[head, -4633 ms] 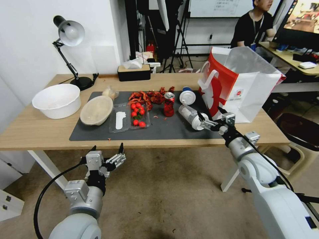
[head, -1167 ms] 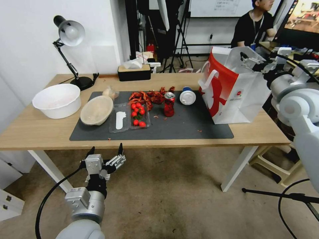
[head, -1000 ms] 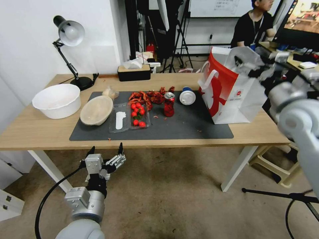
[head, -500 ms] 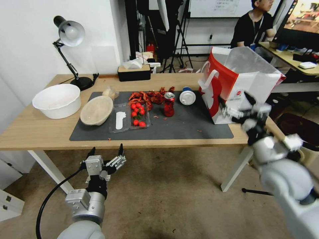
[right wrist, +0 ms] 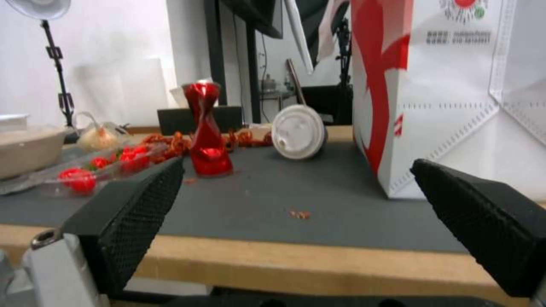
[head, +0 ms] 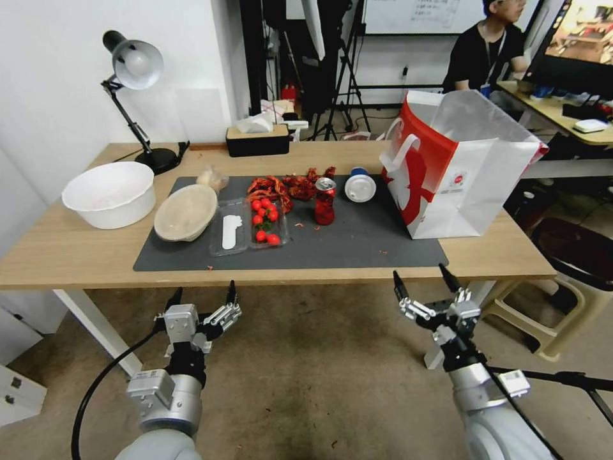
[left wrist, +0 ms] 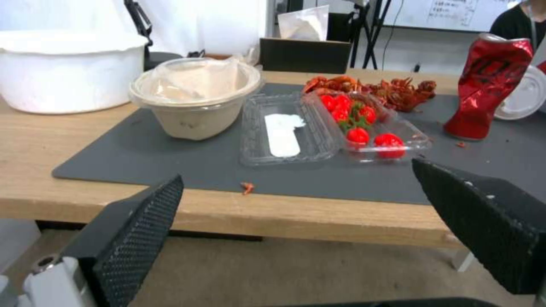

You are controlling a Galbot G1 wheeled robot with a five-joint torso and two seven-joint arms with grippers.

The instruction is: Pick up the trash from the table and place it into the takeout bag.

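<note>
Head view first: both arms hang low in front of the table (head: 76,255), below its near edge and over the carpet. Left gripper (head: 201,300) sits under the left end of the dark grey mat (head: 357,246), fingers spread wide, nothing between them. Right gripper (head: 424,286) is just below the table edge near the mat's right corner, fingers also splayed apart and empty.

Up on the mat, the red drink can (head: 325,200) stands upright, dented at the waist. Just right of it a blue cup with a white lid (head: 360,187) lies on its side, lid facing the robot. At the mat's left end the shallow beige bowl (head: 186,212) rests flat, and behind it sits the small beige wrinkly bundle (head: 211,177). Between bowl and can lies the clear box of red tomatoes (head: 251,226), opened flat, with a heap of red shells (head: 284,186) behind it.

The takeout bag (head: 456,163) stands upright at the table's right end, mouth open, red side panel toward the cup.

Off the mat to the left: a big white bowl (head: 110,193), a desk lamp (head: 134,96) and a black tissue box (head: 257,138) at the back edge.
</note>
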